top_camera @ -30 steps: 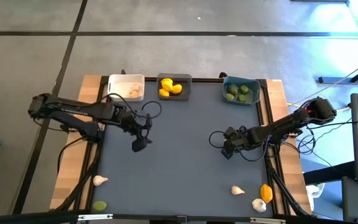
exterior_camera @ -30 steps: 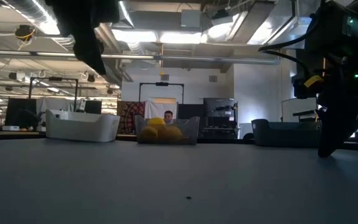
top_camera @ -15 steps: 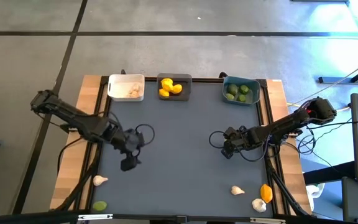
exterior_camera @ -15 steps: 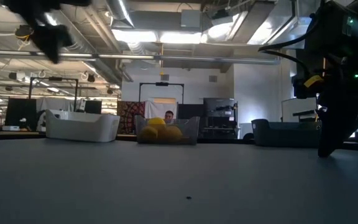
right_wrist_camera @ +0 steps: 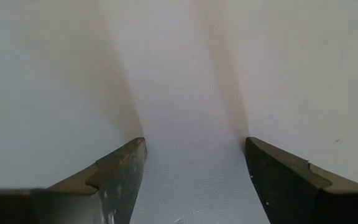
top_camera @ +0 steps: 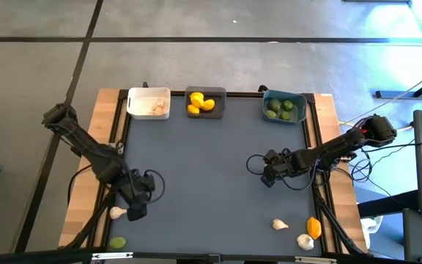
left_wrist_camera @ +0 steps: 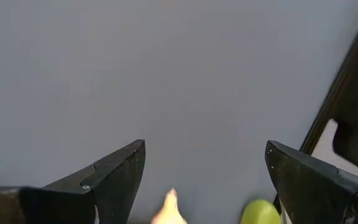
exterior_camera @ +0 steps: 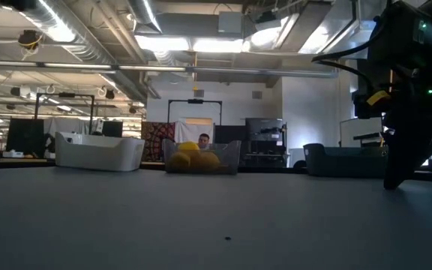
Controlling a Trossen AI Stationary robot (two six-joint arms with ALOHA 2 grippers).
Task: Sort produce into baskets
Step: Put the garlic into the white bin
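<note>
My left gripper [top_camera: 135, 213], jaws wide and empty, hangs beside a garlic bulb [top_camera: 116, 213] near the table's [top_camera: 218, 183] left edge: light, papery, best pinched across its belly. Right gripper [top_camera: 268, 178] waits, jaws spread, holding nothing.

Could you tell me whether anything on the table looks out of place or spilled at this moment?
Nothing is spilled or damaged. Five pieces are simply unsorted along the near edge: a garlic bulb and lime at the left corner, two garlic bulbs and a lemon at the right.
</note>
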